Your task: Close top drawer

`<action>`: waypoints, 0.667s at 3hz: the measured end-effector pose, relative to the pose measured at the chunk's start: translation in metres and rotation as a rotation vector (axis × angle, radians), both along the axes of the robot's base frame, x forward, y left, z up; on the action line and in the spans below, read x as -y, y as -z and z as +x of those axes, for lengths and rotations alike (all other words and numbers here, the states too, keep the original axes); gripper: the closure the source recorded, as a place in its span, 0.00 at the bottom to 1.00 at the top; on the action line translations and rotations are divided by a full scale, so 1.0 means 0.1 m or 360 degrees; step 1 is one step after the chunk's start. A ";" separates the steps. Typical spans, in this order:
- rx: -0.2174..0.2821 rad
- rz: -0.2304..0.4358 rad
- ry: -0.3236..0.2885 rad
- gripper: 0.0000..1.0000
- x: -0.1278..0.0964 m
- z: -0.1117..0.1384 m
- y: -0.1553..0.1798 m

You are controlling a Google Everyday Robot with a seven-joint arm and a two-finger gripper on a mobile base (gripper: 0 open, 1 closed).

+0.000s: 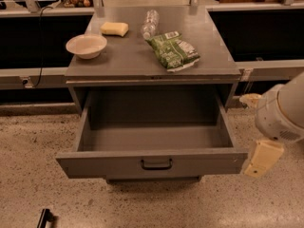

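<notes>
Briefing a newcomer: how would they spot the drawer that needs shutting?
Find the grey cabinet carrying a white bowl and green bag. The top drawer sits directly under its top, gripper beside its right front corner. It alone stands pulled out, empty.

We count one top drawer (152, 163), one bowl (86, 45), sponge (114, 28), bottle (150, 24), green bag (174, 50), and one gripper (260, 159) near right.
</notes>
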State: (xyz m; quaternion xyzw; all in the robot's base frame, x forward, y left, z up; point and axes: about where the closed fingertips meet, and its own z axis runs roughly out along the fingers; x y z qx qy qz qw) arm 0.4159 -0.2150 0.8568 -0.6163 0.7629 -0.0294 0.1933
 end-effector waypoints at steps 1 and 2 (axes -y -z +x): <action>0.0025 0.0052 -0.0080 0.14 -0.03 -0.10 0.52; 0.0079 0.0250 -0.0125 0.36 -0.04 -0.13 0.77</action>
